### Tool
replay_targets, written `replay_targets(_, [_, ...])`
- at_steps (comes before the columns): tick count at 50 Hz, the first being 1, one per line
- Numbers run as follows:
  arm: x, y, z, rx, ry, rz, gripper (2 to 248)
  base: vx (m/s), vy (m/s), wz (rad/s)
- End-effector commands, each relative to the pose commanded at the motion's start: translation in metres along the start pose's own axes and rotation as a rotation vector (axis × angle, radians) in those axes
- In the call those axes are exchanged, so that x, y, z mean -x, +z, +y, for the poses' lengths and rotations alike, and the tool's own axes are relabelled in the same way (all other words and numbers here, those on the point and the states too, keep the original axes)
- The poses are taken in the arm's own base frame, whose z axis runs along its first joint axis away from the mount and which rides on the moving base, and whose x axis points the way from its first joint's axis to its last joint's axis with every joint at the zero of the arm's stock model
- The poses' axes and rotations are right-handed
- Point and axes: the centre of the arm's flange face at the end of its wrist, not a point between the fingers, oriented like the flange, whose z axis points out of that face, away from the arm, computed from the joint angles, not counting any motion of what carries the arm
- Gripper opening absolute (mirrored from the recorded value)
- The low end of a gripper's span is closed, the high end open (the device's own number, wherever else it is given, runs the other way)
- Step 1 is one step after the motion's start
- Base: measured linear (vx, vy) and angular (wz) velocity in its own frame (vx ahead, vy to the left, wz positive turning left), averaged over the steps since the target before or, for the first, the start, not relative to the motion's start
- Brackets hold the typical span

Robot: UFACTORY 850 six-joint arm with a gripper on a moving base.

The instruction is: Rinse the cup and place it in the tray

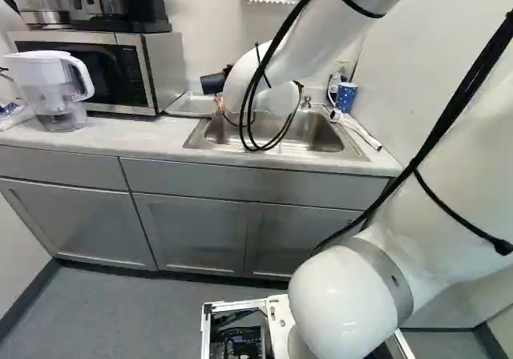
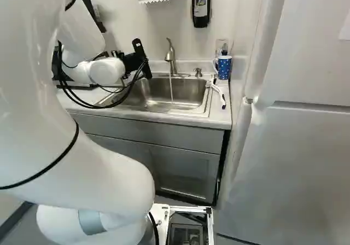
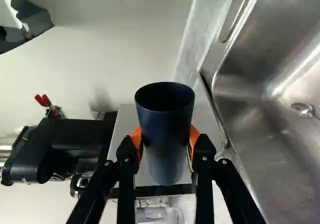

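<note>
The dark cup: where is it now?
The dark cup is held between the orange pads of the gripper; in the left base view it shows just above the tray, beside the sink.

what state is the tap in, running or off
Running: in the right base view a thin stream of water falls from the tap into the sink.

Open air above the sink (image 2: 188, 94), cut by the tap (image 2: 170, 58) and its thin stream (image 2: 171, 89). Tray (image 1: 191, 104) lies between sink and microwave (image 1: 163, 66); microwave's side rises close by, wall (image 1: 207, 22) behind. Arm's cable loops (image 1: 263, 147) hang across the sink area. Dotted mug (image 2: 224, 68) and soap pump (image 2: 198, 72) stand at the sink's far edge.
</note>
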Motion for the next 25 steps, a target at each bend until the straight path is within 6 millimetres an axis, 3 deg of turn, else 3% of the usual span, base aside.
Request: replay_targets(25, [0.0,0.0,0.0,0.0,-0.263,0.0,111,0.0,0.0,0.0])
